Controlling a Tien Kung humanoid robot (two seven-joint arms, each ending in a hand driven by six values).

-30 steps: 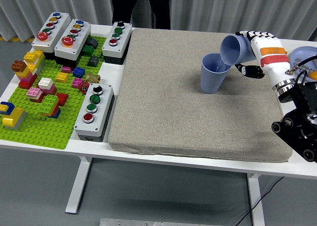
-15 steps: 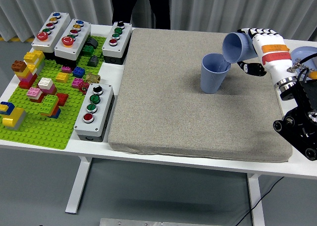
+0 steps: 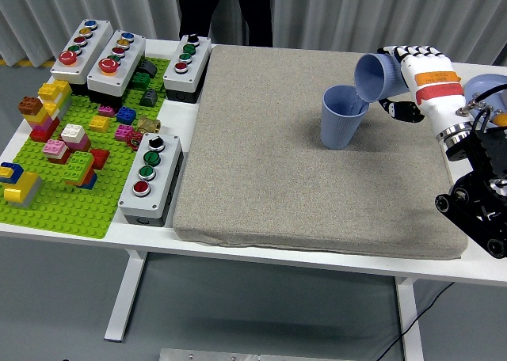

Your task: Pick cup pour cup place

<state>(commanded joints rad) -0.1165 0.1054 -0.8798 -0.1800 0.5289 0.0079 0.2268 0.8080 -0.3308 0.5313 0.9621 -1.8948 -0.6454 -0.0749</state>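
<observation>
A blue cup [image 3: 342,117] stands upright on the grey mat [image 3: 301,179], right of its middle. My right hand [image 3: 400,80] is shut on a second blue cup [image 3: 375,76]. It holds that cup tipped on its side, mouth down-left, just above the right rim of the standing cup. The lip of the tilted cup is close to the standing cup's rim. I cannot see any contents. The left arm is out of sight.
A green brick baseplate [image 3: 67,187] with several loose bricks lies at the left. Several grey button boxes [image 3: 150,179] stand along the mat's left edge and at the back left. A person [image 3: 226,9] stands at the far side. A pale blue bowl [image 3: 487,88] sits at the right edge.
The tilted cup barely moved between the first frame and now. The standing cup has not moved.
</observation>
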